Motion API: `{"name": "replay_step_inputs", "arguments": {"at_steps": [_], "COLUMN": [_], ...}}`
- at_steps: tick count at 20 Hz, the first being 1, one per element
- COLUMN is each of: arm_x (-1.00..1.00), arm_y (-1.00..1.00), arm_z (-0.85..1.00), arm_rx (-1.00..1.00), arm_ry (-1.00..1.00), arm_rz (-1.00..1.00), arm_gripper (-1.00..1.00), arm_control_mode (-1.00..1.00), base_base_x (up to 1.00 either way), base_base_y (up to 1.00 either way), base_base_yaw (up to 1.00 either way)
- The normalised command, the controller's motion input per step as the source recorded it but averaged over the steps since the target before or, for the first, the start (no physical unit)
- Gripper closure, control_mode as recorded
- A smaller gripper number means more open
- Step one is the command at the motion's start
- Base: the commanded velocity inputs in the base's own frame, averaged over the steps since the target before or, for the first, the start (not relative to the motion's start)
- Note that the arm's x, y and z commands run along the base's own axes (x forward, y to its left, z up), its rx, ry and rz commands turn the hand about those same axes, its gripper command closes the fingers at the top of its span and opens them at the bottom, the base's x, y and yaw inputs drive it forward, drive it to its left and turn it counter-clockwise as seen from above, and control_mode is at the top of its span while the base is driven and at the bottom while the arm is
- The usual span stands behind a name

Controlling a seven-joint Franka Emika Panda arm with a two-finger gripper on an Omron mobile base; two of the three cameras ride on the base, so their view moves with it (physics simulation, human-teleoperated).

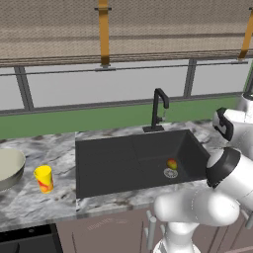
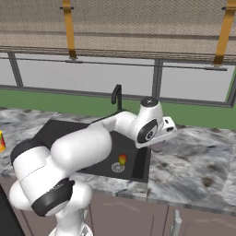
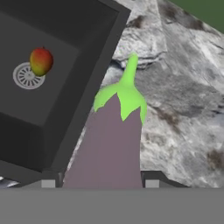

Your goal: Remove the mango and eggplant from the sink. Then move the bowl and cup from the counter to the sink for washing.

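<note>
My gripper (image 3: 99,181) is shut on the eggplant (image 3: 111,144), a pale purple body with a green stem cap pointing away from the hand. It hangs over the marble counter (image 3: 183,100) just right of the sink's (image 3: 65,100) right rim. From the right base view the eggplant (image 2: 158,147) shows under the hand beside that rim. The red-yellow mango (image 1: 172,163) lies in the dark sink (image 1: 123,158) next to the round drain (image 1: 170,173). A yellow cup (image 1: 44,179) stands on the counter left of the sink, with the pale bowl (image 1: 7,168) further left.
The black faucet (image 1: 159,108) rises behind the sink's back rim. My own white arm crosses over the sink's right half in the right base view. A stretch of marble counter (image 2: 198,156) spreads to the right of the sink.
</note>
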Motion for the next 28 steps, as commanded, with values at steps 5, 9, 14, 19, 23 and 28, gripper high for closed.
{"name": "replay_step_inputs", "arguments": {"at_steps": [5, 9, 14, 19, 23, 28], "arm_x": [0.05, 0.05, 0.05, 0.06, 0.03, 0.03], "arm_y": [-0.21, -0.17, -0.18, -0.17, -0.17, -0.13], "arm_z": [-0.23, -0.26, -0.26, -0.27, -0.26, -0.26], "arm_rx": [0.00, 0.00, 0.00, 0.00, 0.00, 0.00], "arm_ry": [0.00, 0.00, 0.00, 0.00, 0.00, 0.00], "arm_rz": [0.00, 0.00, 0.00, 0.00, 0.00, 0.00], "arm_gripper": [1.00, 1.00, 1.00, 1.00, 1.00, 1.00], "arm_control_mode": [-1.00, -1.00, -1.00, -1.00, -1.00, -1.00], "base_base_x": [0.00, 0.00, 0.00, 0.00, 0.00, 0.00], "base_base_y": [0.00, 0.00, 0.00, 0.00, 0.00, 0.00], "base_base_yaw": [0.00, 0.00, 0.00, 0.00, 0.00, 0.00]}}
